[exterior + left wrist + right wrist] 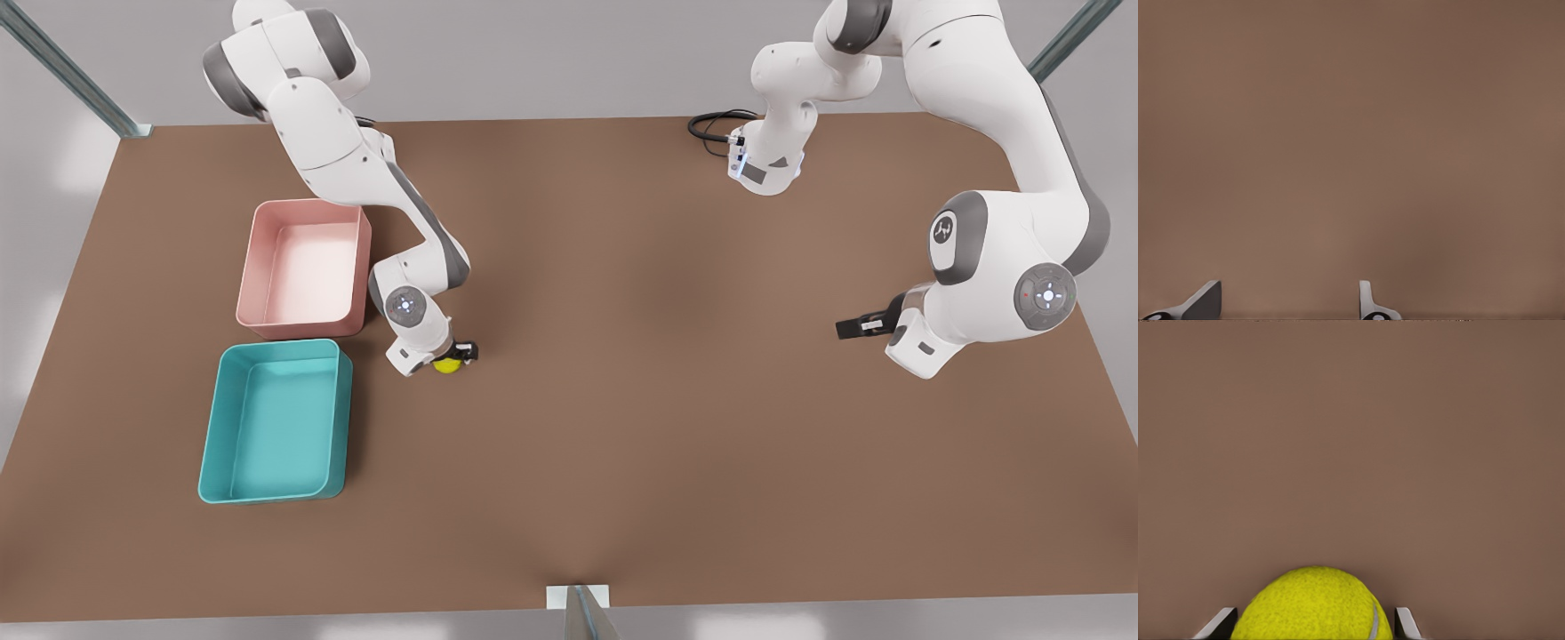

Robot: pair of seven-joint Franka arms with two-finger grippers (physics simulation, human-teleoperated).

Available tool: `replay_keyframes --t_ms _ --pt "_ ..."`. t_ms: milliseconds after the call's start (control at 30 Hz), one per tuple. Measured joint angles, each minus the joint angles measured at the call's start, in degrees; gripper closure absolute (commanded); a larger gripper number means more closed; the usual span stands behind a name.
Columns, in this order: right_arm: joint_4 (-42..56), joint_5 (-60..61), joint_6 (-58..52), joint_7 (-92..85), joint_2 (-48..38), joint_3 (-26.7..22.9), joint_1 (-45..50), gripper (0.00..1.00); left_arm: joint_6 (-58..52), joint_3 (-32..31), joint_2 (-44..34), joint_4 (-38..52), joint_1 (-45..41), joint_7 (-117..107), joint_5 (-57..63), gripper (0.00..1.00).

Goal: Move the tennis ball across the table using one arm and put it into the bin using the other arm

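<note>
The yellow-green tennis ball (446, 364) (1313, 605) sits between the fingers of my right gripper (455, 354) (1313, 625), which is shut on it low over the brown table (640, 400). This gripper is at the front view's left, just right of the teal bin (277, 425) and level with its far end. My left gripper (852, 327) (1286, 307) waits at the front view's right, open, with bare table between its fingertips. Whether the ball touches the table I cannot tell.
A pink tub (307, 267) of like shape stands right behind the teal bin, close to the right arm's forearm. A black cable (711, 126) loops near the table's far edge. Metal frame posts (582, 613) stand at the table's edges.
</note>
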Motion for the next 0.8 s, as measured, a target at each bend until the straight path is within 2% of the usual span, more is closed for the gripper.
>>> replay_keyframes --t_ms 67,367,533,700,733,767,800 --pt "0.2 0.1 0.1 0.0 0.0 0.0 -0.1 0.28 -0.3 0.0 0.0 0.0 0.0 -0.1 0.0 0.00" --pt "2.0 0.4 -0.3 -1.9 -4.0 0.0 -4.4 0.29 -0.9 0.0 -0.1 0.1 -0.1 -0.6 0.0 0.00" --pt "10.0 0.4 -7.0 -7.2 -7.1 -0.6 -16.3 0.29 -1.0 -0.1 -0.1 0.2 -0.1 -0.8 0.0 0.00" --pt "13.2 0.3 -12.6 -14.5 -6.3 -1.2 -26.2 0.28 -1.0 -0.1 0.0 0.1 -0.1 -0.9 0.0 0.00" --pt "13.3 0.2 -13.3 -15.9 -5.8 -2.1 -26.8 0.24 -1.0 -0.1 0.0 0.1 -0.1 -1.0 0.0 0.00" --pt "13.3 -0.1 -13.9 -17.3 -5.0 -2.9 -27.2 0.00 -1.1 -0.1 0.0 0.1 -0.1 -1.0 0.0 0.00" --pt "13.4 -0.2 -14.4 -18.5 -4.3 -3.4 -27.4 0.00 -1.1 -0.1 0.0 0.1 -0.1 -1.0 0.0 0.00"
